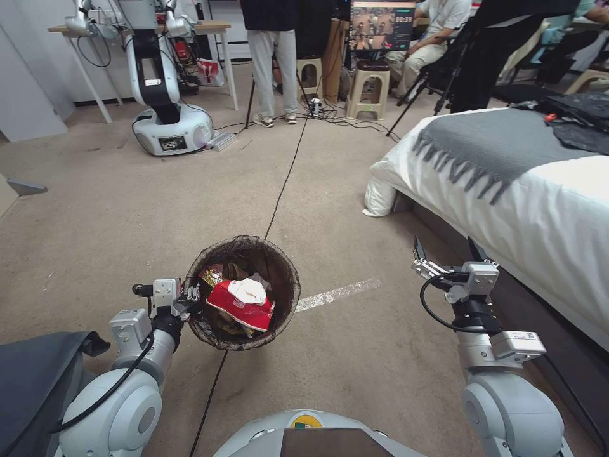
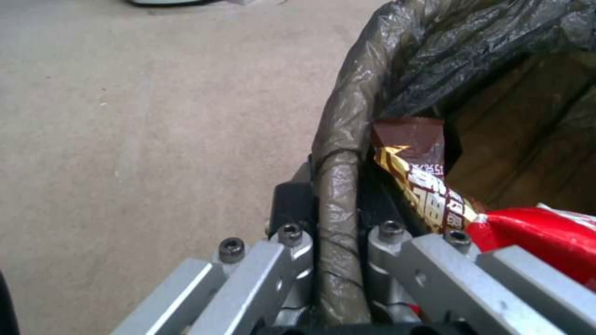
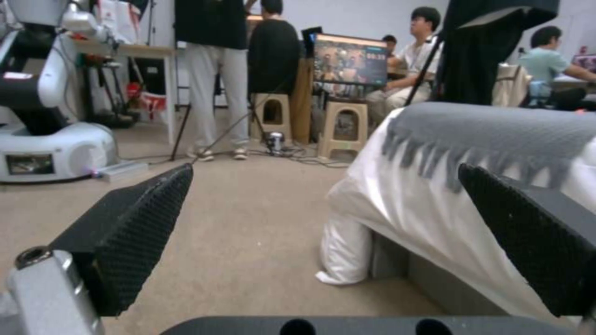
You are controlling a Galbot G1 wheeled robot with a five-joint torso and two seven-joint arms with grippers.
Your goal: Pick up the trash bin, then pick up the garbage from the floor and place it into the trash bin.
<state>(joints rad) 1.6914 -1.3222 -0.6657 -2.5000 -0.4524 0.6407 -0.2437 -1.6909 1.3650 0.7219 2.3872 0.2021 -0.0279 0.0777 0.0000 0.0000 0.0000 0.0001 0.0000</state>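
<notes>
Left gripper (image 1: pixel 190 299): lower left of the head view, clamped on the rim of the trash bin (image 1: pixel 279 266), one finger inside the liner and one outside.
Trash bin: lower centre of the head view, held at its left rim, opening upward.
Garbage: inside the bin lie a red-and-white packet (image 1: pixel 244 303), a crumpled white tissue (image 1: pixel 248 290) on top of it and a brown snack wrapper (image 2: pixel 428 186) against the rim by the fingers.
Right gripper (image 1: pixel 447 254): lower right of the head view, beside the bed (image 1: pixel 507 190), fingers spread apart and holding nothing.
Risk: the grip takes only one edge of the rim through slippery bag film, so the bin could tilt or slide out and spill its load.
Risk, right side: the open fingers sit near the bed's sheet and could snag it on a low reach.
</notes>
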